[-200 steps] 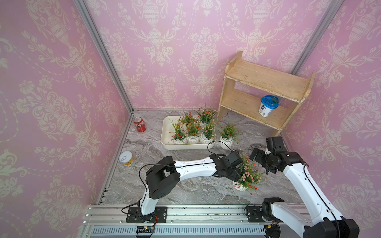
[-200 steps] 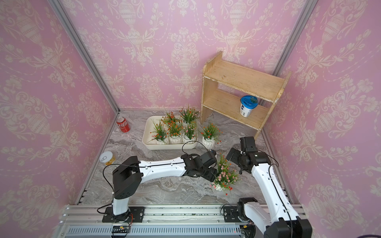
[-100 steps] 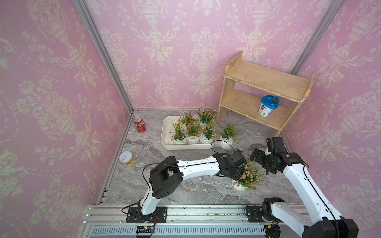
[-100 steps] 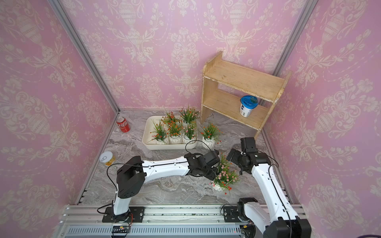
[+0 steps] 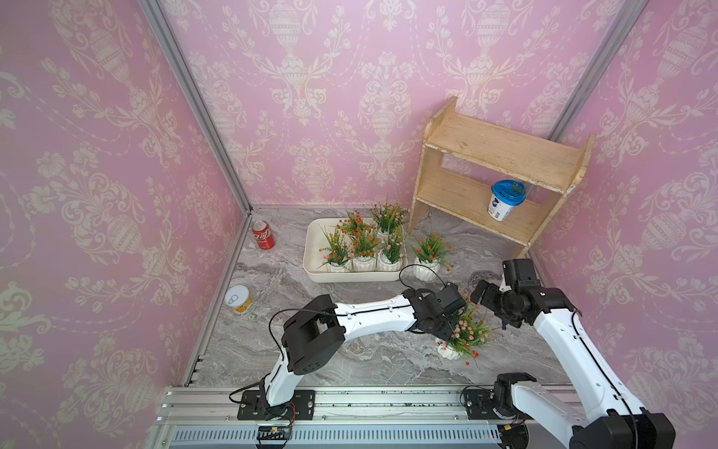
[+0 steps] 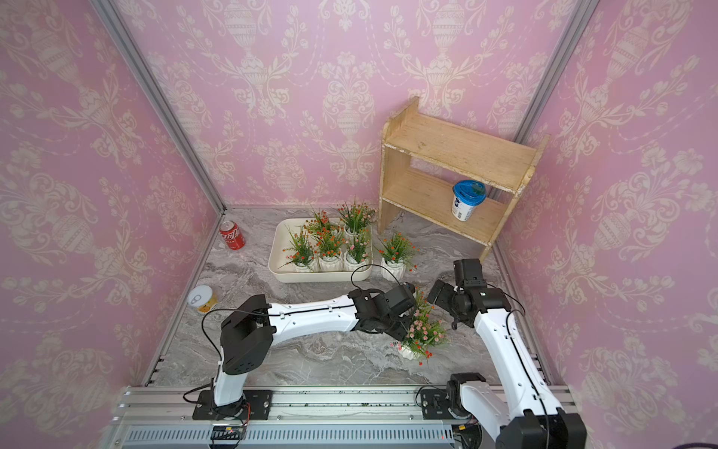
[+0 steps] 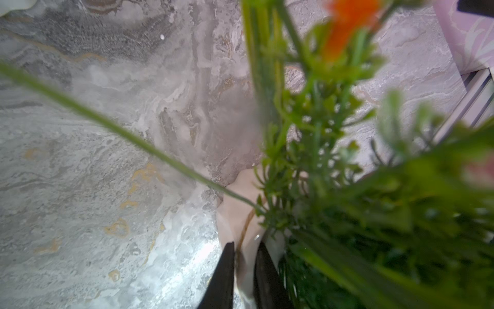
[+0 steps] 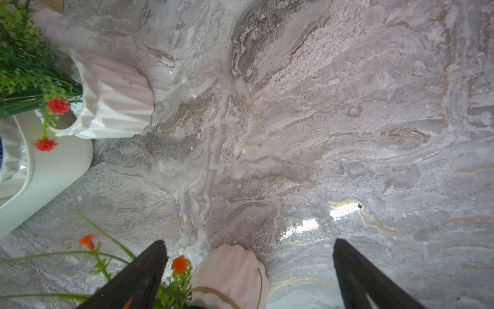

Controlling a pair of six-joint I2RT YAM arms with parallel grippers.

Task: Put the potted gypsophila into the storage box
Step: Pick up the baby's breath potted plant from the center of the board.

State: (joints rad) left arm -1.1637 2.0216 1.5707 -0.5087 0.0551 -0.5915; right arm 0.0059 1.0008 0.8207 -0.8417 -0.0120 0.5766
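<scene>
Fingers (image 7: 223, 275) of the left gripper (image 7: 246, 244) pinch the rim of the nearest potted gypsophila (image 5: 466, 335); the right gripper (image 8: 250, 241) has its own spread wide.

Soda can (image 5: 263, 234): stood upright, well left of the left gripper (image 7: 247, 247).
Tin can (image 5: 238, 299): stood well left of it.
Wooden shelf (image 5: 501, 151): stood beyond the right gripper (image 8: 250, 242).
Blue-lidded cup (image 5: 505, 200): sat on its lower tier.

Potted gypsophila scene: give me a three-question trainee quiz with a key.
1. How many pots stand inside the storage box?
2. True or false: the right gripper is shut.
3. The left gripper pinches: A) the front pot by its rim; B) the storage box's wall; C) nothing.
Key: 1 five; 2 false; 3 A.
</scene>
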